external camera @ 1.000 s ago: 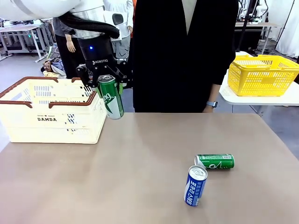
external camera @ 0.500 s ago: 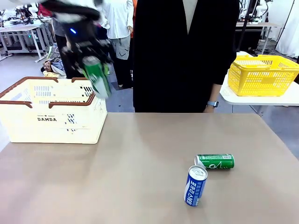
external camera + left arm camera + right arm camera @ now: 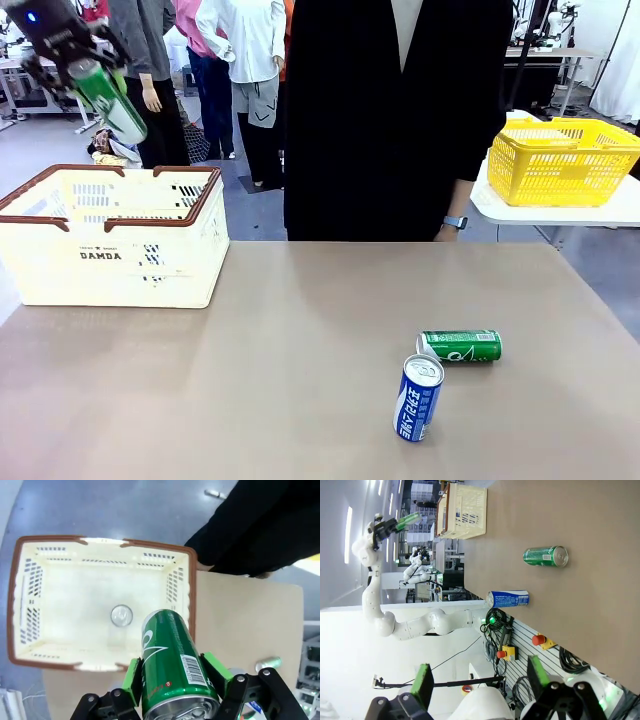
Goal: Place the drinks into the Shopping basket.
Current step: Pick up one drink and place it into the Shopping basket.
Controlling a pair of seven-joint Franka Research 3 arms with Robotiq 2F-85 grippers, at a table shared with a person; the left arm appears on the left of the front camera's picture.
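Brown tabletop (image 3: 300, 400) stretches across to a person in black (image 3: 390, 110) standing at the far side, and a yellow mesh basket (image 3: 563, 160) sits on a separate white table beyond. High over the table's left end, the left gripper (image 3: 92, 82) is clamped on a tilted green can (image 3: 110, 98). Its green pads (image 3: 132, 680) press on both sides of the can's body close to its silver end. From the left wrist, the Shopping basket (image 3: 191, 605) lies straight beyond the fingertips, open side up, and the can's far end juts over the basket's inside near one side wall. A round silver can top (image 3: 121, 615) rests on the basket floor just past that end. The right gripper (image 3: 480, 676) has its fingers spread wide with nothing between them. Well beyond its fingertips, a blue can (image 3: 507, 599) stands on the table and a second green can (image 3: 545, 556) lies on its side near it.
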